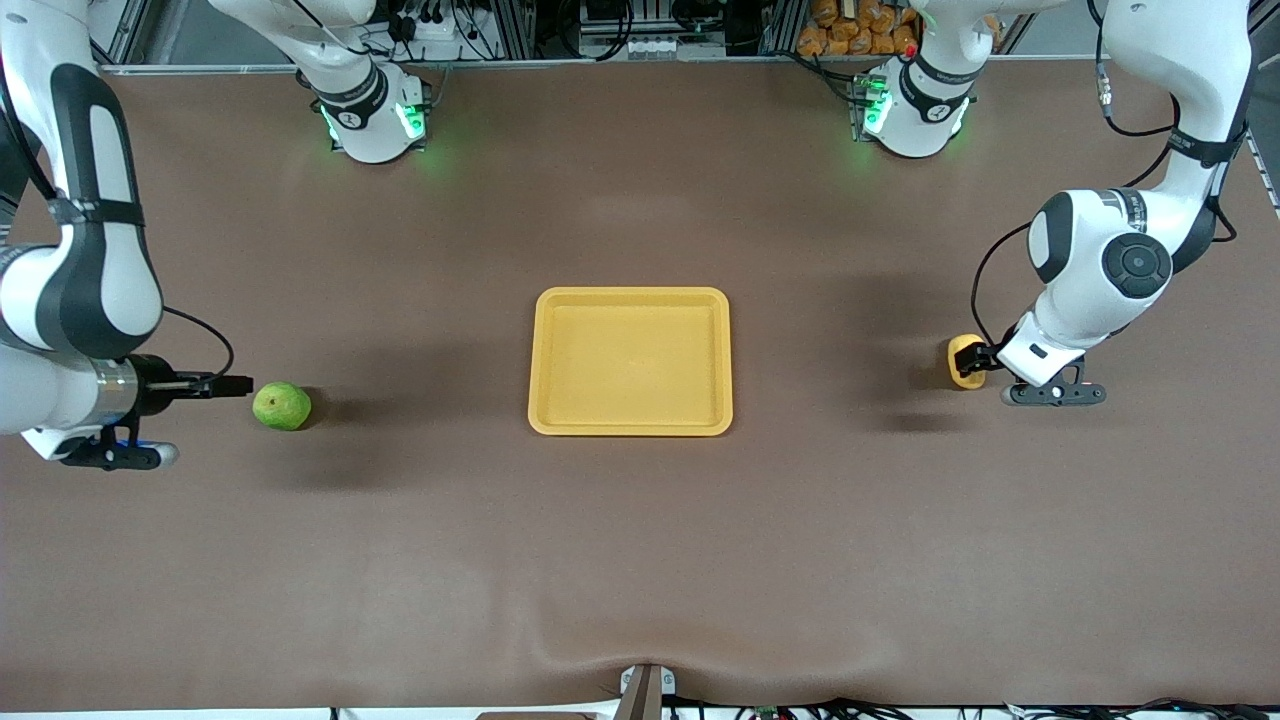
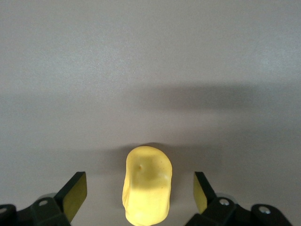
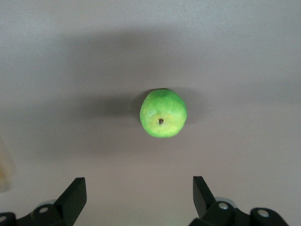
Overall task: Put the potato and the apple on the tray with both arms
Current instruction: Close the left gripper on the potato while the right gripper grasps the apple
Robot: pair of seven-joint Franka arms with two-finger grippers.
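I am finding nothing delivered yet: the tray [image 1: 630,361] is sitting bare at mid-table. The left gripper [image 2: 140,195] is standing spread wide above the potato [image 2: 146,185] at the left arm's end, not yet clamping. The right gripper [image 3: 139,197] is hanging open just short of the apple [image 3: 163,113] at the right arm's end. Both grasps and both transfers are remaining.
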